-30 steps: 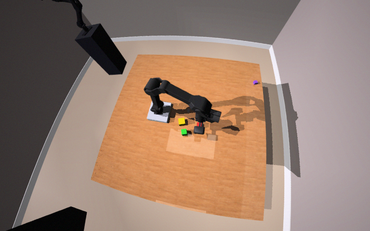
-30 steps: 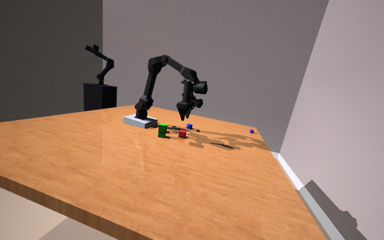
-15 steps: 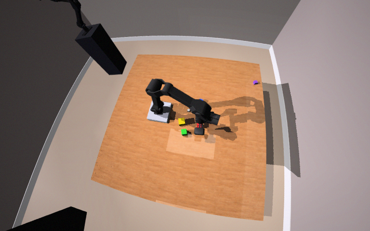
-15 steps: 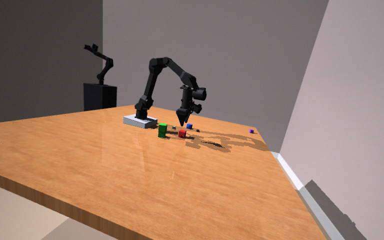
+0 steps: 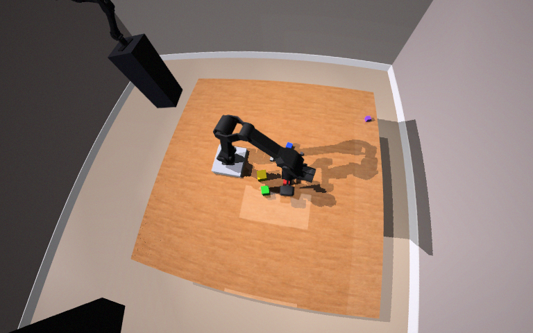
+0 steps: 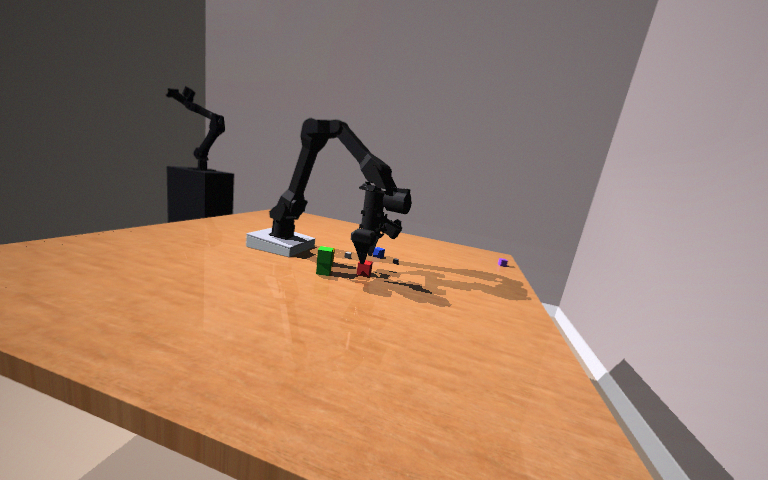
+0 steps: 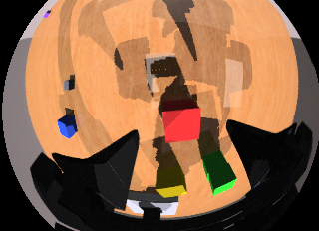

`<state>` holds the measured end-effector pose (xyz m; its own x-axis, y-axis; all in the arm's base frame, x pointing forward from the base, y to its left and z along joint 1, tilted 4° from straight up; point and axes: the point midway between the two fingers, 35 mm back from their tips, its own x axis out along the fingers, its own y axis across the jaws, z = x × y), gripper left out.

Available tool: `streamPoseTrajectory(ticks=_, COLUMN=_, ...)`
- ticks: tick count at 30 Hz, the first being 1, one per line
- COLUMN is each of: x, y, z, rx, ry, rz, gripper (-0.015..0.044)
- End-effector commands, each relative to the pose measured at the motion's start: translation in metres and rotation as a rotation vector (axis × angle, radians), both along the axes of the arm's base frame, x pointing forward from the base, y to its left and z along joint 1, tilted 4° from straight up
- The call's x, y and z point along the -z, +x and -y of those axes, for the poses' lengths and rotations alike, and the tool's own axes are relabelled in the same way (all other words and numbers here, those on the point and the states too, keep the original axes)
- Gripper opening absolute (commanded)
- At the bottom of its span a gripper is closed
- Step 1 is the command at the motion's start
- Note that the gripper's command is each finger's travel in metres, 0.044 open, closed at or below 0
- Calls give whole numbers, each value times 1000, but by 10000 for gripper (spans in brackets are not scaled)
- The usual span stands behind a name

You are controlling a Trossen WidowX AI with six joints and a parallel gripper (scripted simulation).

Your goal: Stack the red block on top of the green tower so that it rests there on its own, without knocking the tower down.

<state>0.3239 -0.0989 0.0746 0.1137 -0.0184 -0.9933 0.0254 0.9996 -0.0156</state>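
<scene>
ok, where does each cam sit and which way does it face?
Top: high overhead, looking down at the wooden table; whole black arm on its grey base plate.
Exterior: off the table's front corner, facing the arm side-on; open claw just above the small red block.
Wrist: on the claw, facing down; black fingers frame it.
All three show the red block and tall green tower.

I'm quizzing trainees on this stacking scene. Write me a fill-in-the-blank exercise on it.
1. The gripper hangs directly above the ____ block.
2. Its fingers are ____ and hold nothing.
3. The green tower stands ____ on the table.
4. Near the table's far corner lies a small ____ block.

Missing words: red; open; upright; purple
</scene>
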Motion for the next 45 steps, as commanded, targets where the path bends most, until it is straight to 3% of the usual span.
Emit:
streamPoseTrajectory(ticks=1, x=8, y=0, z=-1, rx=0, ry=7, rz=-7, gripper=440)
streamPoseTrajectory(ticks=18, x=36, y=2, z=-1, rx=0, ry=7, rz=-7, gripper=440)
streamPoseTrajectory(ticks=33, x=36, y=2, z=-1, rx=0, ry=7, rz=-8, gripper=440)
streamPoseTrajectory(ticks=43, x=36, y=2, z=-1, rx=0, ry=7, rz=-8, gripper=177)
streamPoseTrajectory(ticks=45, x=36, y=2, z=-1, rx=0, ry=7, rz=-8, gripper=164)
